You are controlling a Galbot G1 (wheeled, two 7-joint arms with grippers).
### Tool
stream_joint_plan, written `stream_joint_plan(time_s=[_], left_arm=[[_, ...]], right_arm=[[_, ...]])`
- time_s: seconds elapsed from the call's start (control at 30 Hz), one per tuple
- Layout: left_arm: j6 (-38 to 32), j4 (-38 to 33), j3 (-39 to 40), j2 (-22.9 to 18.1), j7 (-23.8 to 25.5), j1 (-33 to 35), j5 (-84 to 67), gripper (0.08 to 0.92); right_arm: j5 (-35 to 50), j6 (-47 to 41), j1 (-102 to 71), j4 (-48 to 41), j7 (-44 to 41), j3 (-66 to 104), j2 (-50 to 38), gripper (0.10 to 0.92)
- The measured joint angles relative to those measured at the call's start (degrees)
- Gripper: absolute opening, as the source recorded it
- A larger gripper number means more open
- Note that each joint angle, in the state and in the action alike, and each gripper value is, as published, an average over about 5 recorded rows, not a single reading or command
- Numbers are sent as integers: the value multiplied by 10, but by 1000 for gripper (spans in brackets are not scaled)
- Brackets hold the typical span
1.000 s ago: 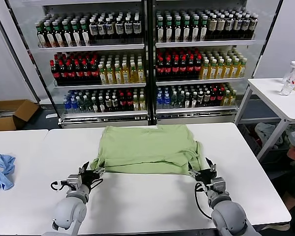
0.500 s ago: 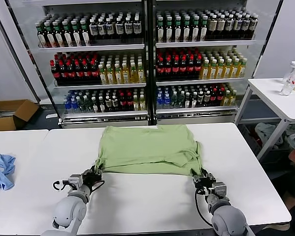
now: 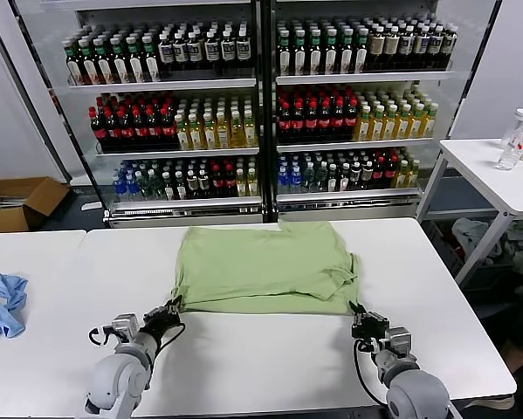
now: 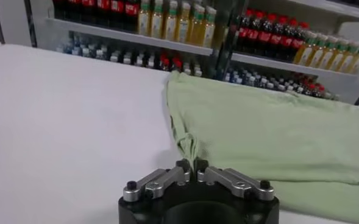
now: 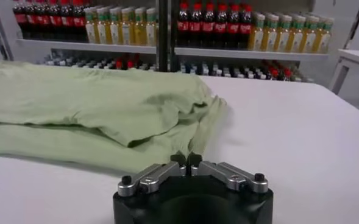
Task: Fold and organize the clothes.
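Note:
The light green shirt (image 3: 263,266) lies folded on the white table (image 3: 261,358), its near edge toward me. My left gripper (image 3: 169,310) is shut on the shirt's near left corner; the left wrist view shows green cloth (image 4: 277,134) pinched in the gripper (image 4: 191,165). My right gripper (image 3: 359,316) is shut on the near right corner; the right wrist view shows the shirt (image 5: 100,109) running into the closed gripper (image 5: 186,159). The collar and printed graphic are hidden.
A light blue cloth (image 3: 1,303) lies on the table to the left. Drinks fridges (image 3: 261,105) stand behind the table. A side table (image 3: 497,170) with bottles is at right. A cardboard box (image 3: 17,201) sits on the floor at left.
Both grippers have closed on the shirt's near corners and just begun to pull the near edge of the shirt toward me.

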Motion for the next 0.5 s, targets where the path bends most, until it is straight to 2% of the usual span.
stream_joint_plan(time_s=[0.5], left_arm=[[2, -168, -40, -20, -6, 181, 33, 109]], right_arm=[[-47, 13, -158, 124, -10, 64, -35, 125]])
